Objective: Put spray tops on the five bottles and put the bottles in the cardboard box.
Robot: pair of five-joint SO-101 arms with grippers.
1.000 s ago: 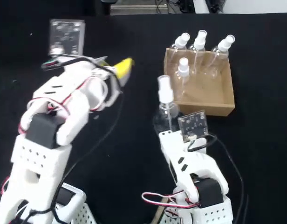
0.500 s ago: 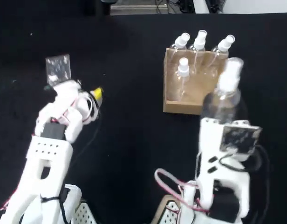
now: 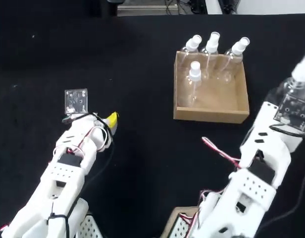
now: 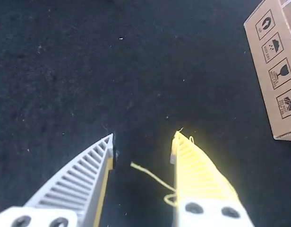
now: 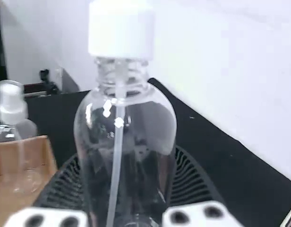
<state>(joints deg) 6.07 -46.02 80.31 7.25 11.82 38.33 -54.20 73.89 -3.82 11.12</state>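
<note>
Pulled back since a second ago: left arm, withdrawn from the far part of the table toward its own base. Left gripper [image 3: 111,120] now sits low over the black table [image 3: 142,59]. Wrist view shows the grey finger [image 4: 84,184] and yellow finger [image 4: 197,175] spread apart with nothing between them and bare tabletop ahead of the tips. Cardboard box [image 4: 278,71] lies beyond the yellow finger's outer side, well apart.

Centre: the box holds four bottles [image 3: 194,74], all upright with spray tops on. Three stand along the far wall, one nearer the middle. The near right part of the box floor is bare.

Right: the biggest change. Right arm has carried the fifth bottle [image 3: 287,91] from the box's near left corner, up and across, to just past the box's right wall. Right gripper [image 5: 126,189] is clamped on the bottle's body, with ribbed fingers [image 5: 197,184] on either side. The bottle is upright, and its white spray top [image 5: 119,28] stands above the fingertips with the dip tube visible inside. The box sits off to one side of these fingers, lower than the bottle.

Reading: capping looks done on all five, and this is the last bottle, in transit. It appears to be outside the box, and the arm is carrying it farther right, away from the box, likely to let go out there.
</note>
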